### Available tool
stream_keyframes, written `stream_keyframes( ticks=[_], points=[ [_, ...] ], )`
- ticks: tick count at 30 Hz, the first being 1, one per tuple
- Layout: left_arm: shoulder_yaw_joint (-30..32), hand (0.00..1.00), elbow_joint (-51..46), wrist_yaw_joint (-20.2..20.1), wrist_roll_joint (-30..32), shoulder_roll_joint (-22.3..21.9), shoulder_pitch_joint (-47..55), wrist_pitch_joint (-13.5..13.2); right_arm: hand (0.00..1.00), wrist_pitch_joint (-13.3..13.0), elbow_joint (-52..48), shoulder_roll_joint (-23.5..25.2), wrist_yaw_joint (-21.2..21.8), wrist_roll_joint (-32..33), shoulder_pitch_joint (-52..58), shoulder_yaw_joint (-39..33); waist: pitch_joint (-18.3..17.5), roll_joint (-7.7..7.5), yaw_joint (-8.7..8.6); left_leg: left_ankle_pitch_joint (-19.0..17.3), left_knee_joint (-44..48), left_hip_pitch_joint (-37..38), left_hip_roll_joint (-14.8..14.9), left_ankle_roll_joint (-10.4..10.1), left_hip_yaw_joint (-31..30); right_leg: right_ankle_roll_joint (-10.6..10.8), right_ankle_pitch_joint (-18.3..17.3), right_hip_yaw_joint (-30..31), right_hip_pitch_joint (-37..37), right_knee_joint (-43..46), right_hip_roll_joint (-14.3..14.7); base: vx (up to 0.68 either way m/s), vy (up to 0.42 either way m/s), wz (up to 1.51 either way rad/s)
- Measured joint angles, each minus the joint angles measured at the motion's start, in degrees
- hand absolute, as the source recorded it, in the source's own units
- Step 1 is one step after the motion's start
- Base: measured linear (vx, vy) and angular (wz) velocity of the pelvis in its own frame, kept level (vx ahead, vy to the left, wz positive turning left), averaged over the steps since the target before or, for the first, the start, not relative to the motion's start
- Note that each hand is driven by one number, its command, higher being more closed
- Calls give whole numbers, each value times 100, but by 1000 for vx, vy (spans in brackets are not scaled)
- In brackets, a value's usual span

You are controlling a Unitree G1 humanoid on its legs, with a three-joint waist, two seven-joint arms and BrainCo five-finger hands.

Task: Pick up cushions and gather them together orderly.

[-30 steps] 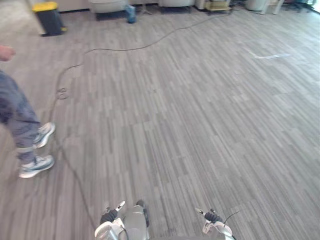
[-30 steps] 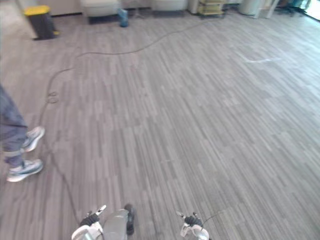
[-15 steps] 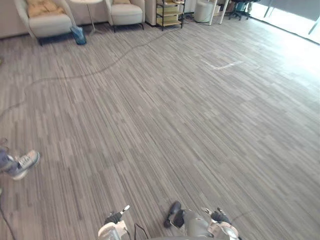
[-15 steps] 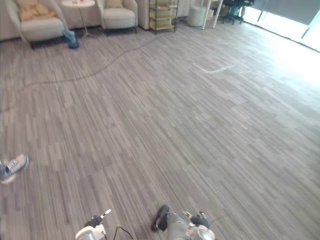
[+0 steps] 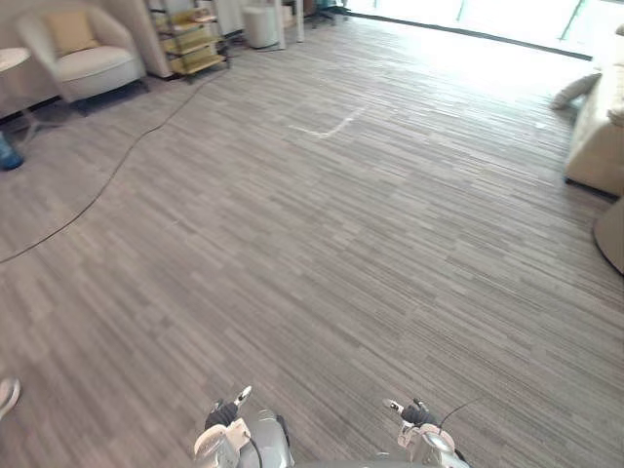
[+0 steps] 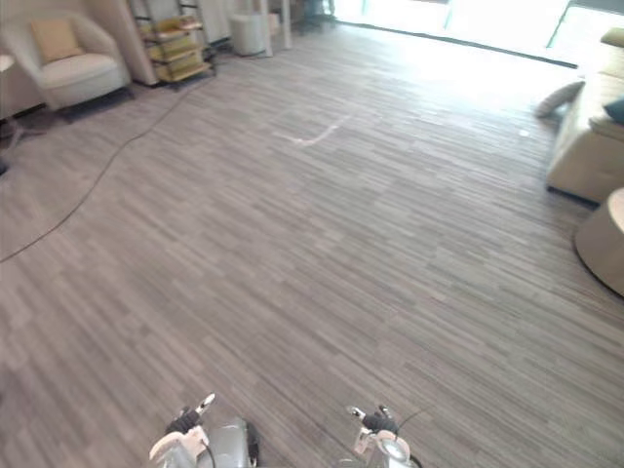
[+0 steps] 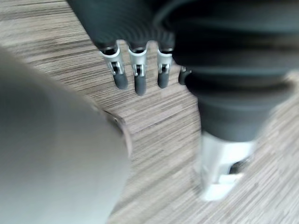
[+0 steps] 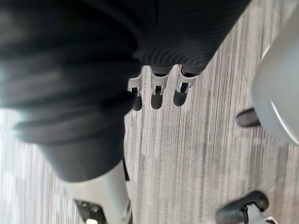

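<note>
Closest in, the left hand hangs off its dark ribbed wrist cover with the fingers pointing down at the floor, straight and slightly apart, with nothing between them. The right hand is in the same pose in its own wrist view: fingers loose and extended toward the grey striped planks, palm empty (neither hand touches anything). At the near left edge of the left eye view the toe of a person's shoe rests on the floor. Farther out on the right a round beige seat stands beside a beige sofa. To the sofa's left a pale cushion lies on the floor, just beside it. Across the room at the far left, well apart from that one, a tan cushion leans upright against the back of a white armchair. A yellow shelf cart stands just to the armchair's right, and a wide stretch of floor separates the hands from both cushions
</note>
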Motion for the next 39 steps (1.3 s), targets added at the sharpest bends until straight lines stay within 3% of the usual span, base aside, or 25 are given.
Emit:
stream_keyframes(
  ticks=[1, 2, 3, 4, 6, 10, 14, 15, 16, 17, 18, 19, 20, 21, 24, 25, 27, 30, 31, 32, 34, 36, 37, 38, 39],
  points=[
    [9, 0, 180, 11, 0, 104, -83, 8, 0, -8, 1, -2, -6, -8, 102, -2, -69, -154, 24, -210, 59, 146, -102, 104, 285, 147, 28, 123, -336, 802, -225, 658, 301, -66],
    [12, 0, 231, 14, -3, 125, -106, 16, 0, -9, 3, -1, -10, -9, 99, -3, -43, -162, 51, -278, 86, 228, -108, 148, 367, 231, 76, 158, -490, 1200, -273, 592, 293, -80],
    [-32, 0, 346, 28, -10, 182, -177, 37, 0, -13, -20, -23, 6, -13, 77, 3, 98, -165, 36, -504, 6, 728, -190, 246, 603, 723, 625, 225, -1164, 2969, -483, 623, 322, -64],
    [-153, 0, 413, 50, -10, 244, -249, 59, 0, -47, -79, -62, 6, -13, -4, -2, 243, -100, -56, -681, -136, 1253, -290, 278, 638, 799, 943, 84, -1585, 4152, -652, 509, 258, -49],
    [-276, 0, 487, 52, -6, 250, -239, 118, 0, -73, -222, -78, 15, -20, 2, 2, 272, -25, -203, -794, -328, 1786, -288, 323, 647, 724, 921, -277, -1813, 4680, -752, 449, 163, 0],
    [-480, 0, 546, 35, 60, 205, -427, 130, 0, -126, -364, -76, 73, -22, -59, -68, 288, 10, -237, -859, -1453, 3020, -314, 225, 906, 341, 754, -1547, -2853, 3363, -924, 494, 76, -6],
    [-600, 0, 595, -6, 303, 187, -436, 132, 0, -124, -380, -112, 50, -21, -49, -176, 317, -3, -360, -957, -1791, 3659, -431, 282, 862, 191, 1464, -1833, -2856, 1076, -801, 520, -95, 18],
    [-607, 0, 596, -21, 339, 130, -432, 129, 0, -115, -421, -187, 56, -19, -35, -178, 360, 45, -428, -1139, -1871, 3985, -471, 336, 721, -210, 1922, -1750, -2786, 1129, -805, 746, -199, 16],
    [-609, 0, 631, -67, 385, -43, -346, 136, 0, -117, -438, -320, 64, -70, -82, -169, 340, 294, -431, -1147, -1717, 4167, -358, 284, 623, -305, 1359, -1776, -2833, 1752, -729, 735, -215, 5],
    [-608, 0, 622, -77, 388, -79, -322, 134, 0, -117, -438, -334, 66, -76, -87, -176, 335, 363, -439, -1132, -1512, 4124, -293, 258, 592, -338, 1215, -1774, -2831, 1875, -711, 558, -209, -21],
    [-621, 0, 614, -90, 400, -139, -326, 137, 0, -117, -456, -403, 73, -74, -93, -227, 286, 512, -485, -1092, -455, 3726, -57, 177, 382, -346, 886, -1762, -2776, 2044, -616, 543, -240, -27],
    [-618, 0, 607, -103, 404, -151, -330, 160, 0, -112, -464, -447, 77, -74, -93, -268, 283, 639, -511, -716, 973, 3113, 239, -292, 32, -419, 724, -1765, -2600, 1966, -432, 547, -225, -29],
    [-618, 0, 603, -104, 404, -162, -328, 160, 0, -115, -465, -450, 67, -72, -92, -291, 286, 692, -514, -503, 1416, 2901, 313, -482, -118, -459, 708, -1769, -2510, 1920, -360, 682, -196, -40],
    [-568, 0, 504, -111, 361, -176, -298, 157, 0, -120, -439, -466, 50, -62, -121, -255, 351, 797, -510, -226, 3025, 2164, 568, -910, -400, -523, 552, -1675, -2016, 1589, -23, 575, -136, -36],
    [-459, 0, 268, -89, 320, -100, -304, 132, 0, -73, -311, -383, 35, -44, -190, 0, 520, 574, -474, -552, 3857, 1362, 740, -497, -145, -569, 512, -1552, -1146, 958, 178, 455, -90, -28],
    [-449, 0, 138, -84, 284, -6, -273, 106, 0, -55, -189, -280, 24, -4, -230, 113, 538, 388, -406, -735, 3590, 861, 708, -268, 126, -561, 501, -1433, -744, 564, 204, 607, -60, -76],
    [-412, 0, 109, -62, 251, 37, -255, 106, 0, -27, -171, -168, 1, -3, -248, 254, 552, 336, -253, -828, 2311, 179, 593, -131, 233, -414, 506, -1041, -254, 75, 282, 573, 34, -97],
    [-368, 0, 49, -40, 143, -38, -193, 35, 0, 1, -109, -99, -13, -9, -251, 233, 531, 390, -175, -503, 245, -141, 396, -194, 136, -185, 264, -652, 161, -190, 260, 403, 148, -67],
    [-324, 0, 5, -45, 108, -45, -170, 21, 0, 2, -108, -74, -16, -13, -259, 278, 519, 364, -144, -19, -64, -221, 344, -168, 101, -72, 109, -482, 317, -216, 203, 733, 354, -99],
    [-211, 0, -47, -55, 72, 27, -133, 18, 0, 16, -60, -16, -3, -18, -256, 375, 350, 144, -76, 250, 160, -230, 138, 104, 158, 53, -48, -202, 414, -319, -56, 675, 327, -81],
    [-169, 0, -28, -53, 85, 118, -157, 24, 0, -4, -25, -14, -1, -21, -202, 382, 194, -91, -75, -105, 480, -331, 26, 222, 344, 188, -26, -93, 355, -213, -295, 741, 313, -52],
    [-220, 0, 116, -29, 67, 242, -239, 34, 0, 0, 11, -11, -14, -34, -204, 368, 206, -252, -1, -395, 584, 12, -136, 423, 649, 574, 257, 36, -146, 1184, -612, 696, 319, -45],
    [-341, 0, 255, -25, 66, 300, -292, 64, 0, -3, 5, -54, -6, -116, -163, 387, 246, -218, -39, -557, 409, 460, -262, 511, 669, 713, 990, 66, -770, 2697, -754, 472, 228, -27],
    [-404, 0, 306, -19, 66, 304, -303, 81, 0, -10, 4, -67, 1, -185, -145, 398, 293, -153, -74, -668, 268, 750, -295, 505, 673, 755, 1345, 73, -1033, 3416, -814, 569, 229, -9],
    [-535, 0, 368, 5, 85, 321, -301, 121, 0, -31, -140, -74, 20, -222, -111, 480, 370, -80, -165, -815, 38, 1321, -368, 535, 680, 736, 1256, 26, -1425, 4467, -897, 657, 165, 6]
  ],
)
